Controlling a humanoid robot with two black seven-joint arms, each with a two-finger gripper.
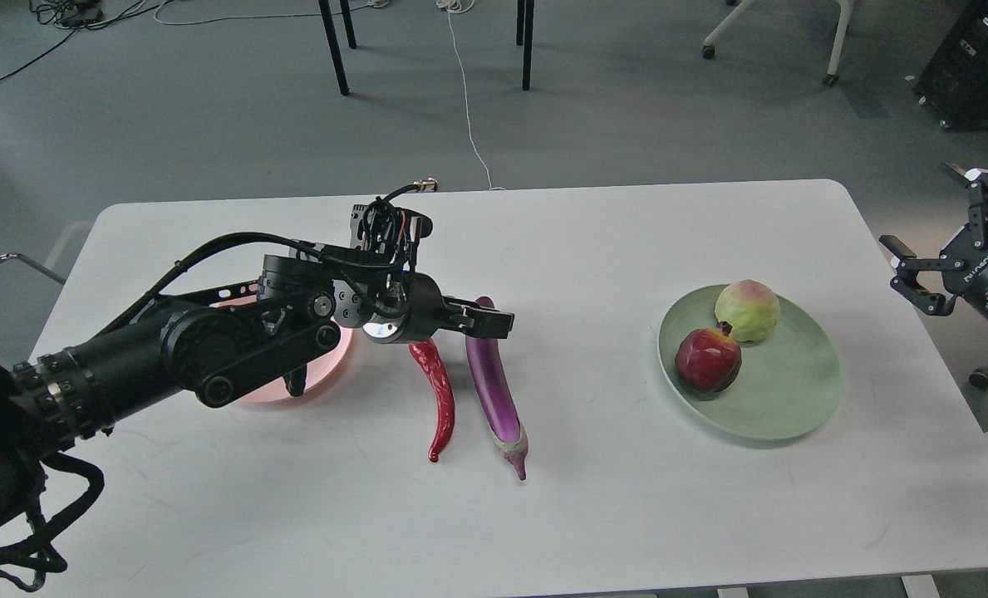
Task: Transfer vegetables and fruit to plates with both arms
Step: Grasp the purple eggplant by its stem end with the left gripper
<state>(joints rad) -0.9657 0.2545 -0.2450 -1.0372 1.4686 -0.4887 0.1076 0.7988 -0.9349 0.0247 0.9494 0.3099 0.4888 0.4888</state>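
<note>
The purple eggplant (494, 390) and the red chili pepper (437, 390) lie side by side at the table's middle. My left gripper (487, 322) reaches in from the left just above their far ends. Its fingers are seen side-on as one bar, so their state is unclear. My left arm covers most of the pink plate (327, 375). The pale green plate (793, 390) at the right holds the pomegranate (708, 359) and the yellow-green fruit (748, 311). My right gripper (919, 208) is open and empty beyond the table's right edge.
The white table (543, 515) has bare surface along the front and the back. Chair and table legs (527, 50) and a white cable (469, 116) are on the grey floor behind it. A dark cabinet (984, 58) stands at the far right.
</note>
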